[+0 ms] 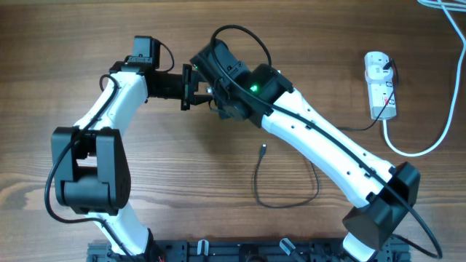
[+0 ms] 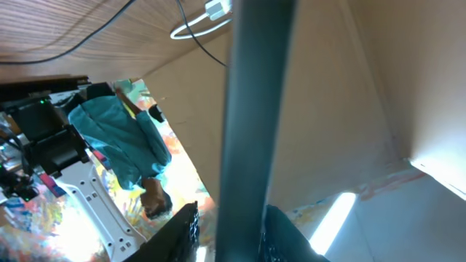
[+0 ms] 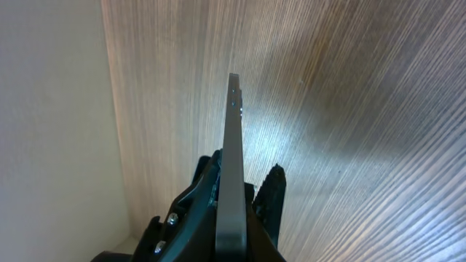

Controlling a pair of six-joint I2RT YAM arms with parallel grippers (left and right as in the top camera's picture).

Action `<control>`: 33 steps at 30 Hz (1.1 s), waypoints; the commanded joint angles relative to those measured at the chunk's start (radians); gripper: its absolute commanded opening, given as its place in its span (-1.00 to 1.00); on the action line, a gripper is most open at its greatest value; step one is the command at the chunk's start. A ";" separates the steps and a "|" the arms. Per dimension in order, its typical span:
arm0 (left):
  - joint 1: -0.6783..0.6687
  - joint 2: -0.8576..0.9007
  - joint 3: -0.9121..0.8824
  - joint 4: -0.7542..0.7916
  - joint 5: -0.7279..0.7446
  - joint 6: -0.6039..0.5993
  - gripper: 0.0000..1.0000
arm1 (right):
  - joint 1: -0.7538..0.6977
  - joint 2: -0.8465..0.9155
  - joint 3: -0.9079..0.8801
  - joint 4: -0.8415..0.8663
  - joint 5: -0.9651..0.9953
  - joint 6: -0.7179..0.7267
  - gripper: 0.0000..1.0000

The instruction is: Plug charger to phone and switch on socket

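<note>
Grey phone (image 3: 231, 131) edge-on, clamped within right claw (image 3: 240, 191).

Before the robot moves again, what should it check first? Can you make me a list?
1. Phone gripped by the right hand: ok, its fingers clamp it.
2. Left hand gripping too: cannot tell; the phone stands between its fingers.
3. Charger tip free to pick up: ok, it lies bare on the table.
4. Black plug in the socket: ok.
5. Socket switched on: cannot tell, too small.
6. Phone's charging port reachable: cannot tell, hidden.
</note>
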 commanded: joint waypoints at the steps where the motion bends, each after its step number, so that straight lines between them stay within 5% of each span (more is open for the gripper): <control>1: 0.003 -0.026 0.004 -0.007 0.000 -0.013 -0.37 | -0.005 -0.041 0.010 0.028 0.055 0.008 -0.91; 16: 0.003 -0.026 0.004 -0.007 0.001 -0.014 -0.77 | -0.005 -0.041 0.010 0.047 0.054 0.008 -0.89; 18: 0.003 -0.026 0.004 -0.007 0.001 -0.014 -0.92 | -0.005 -0.041 0.010 0.049 0.054 0.007 -0.68; 23: 0.003 -0.026 0.004 -0.007 0.001 -0.014 -0.92 | -0.005 -0.041 0.010 0.048 0.054 0.003 0.27; 26: 0.003 -0.026 0.004 -0.007 0.000 -0.013 -0.92 | -0.005 -0.043 0.010 0.049 0.055 -0.021 0.66; 30: 0.003 -0.026 0.004 -0.007 -0.002 -0.013 -0.92 | -0.005 -0.072 0.010 0.042 0.093 -0.180 0.96; 33: 0.003 -0.026 0.004 -0.003 -0.044 -0.012 -0.92 | -0.005 -0.131 0.010 0.010 0.187 -0.347 0.99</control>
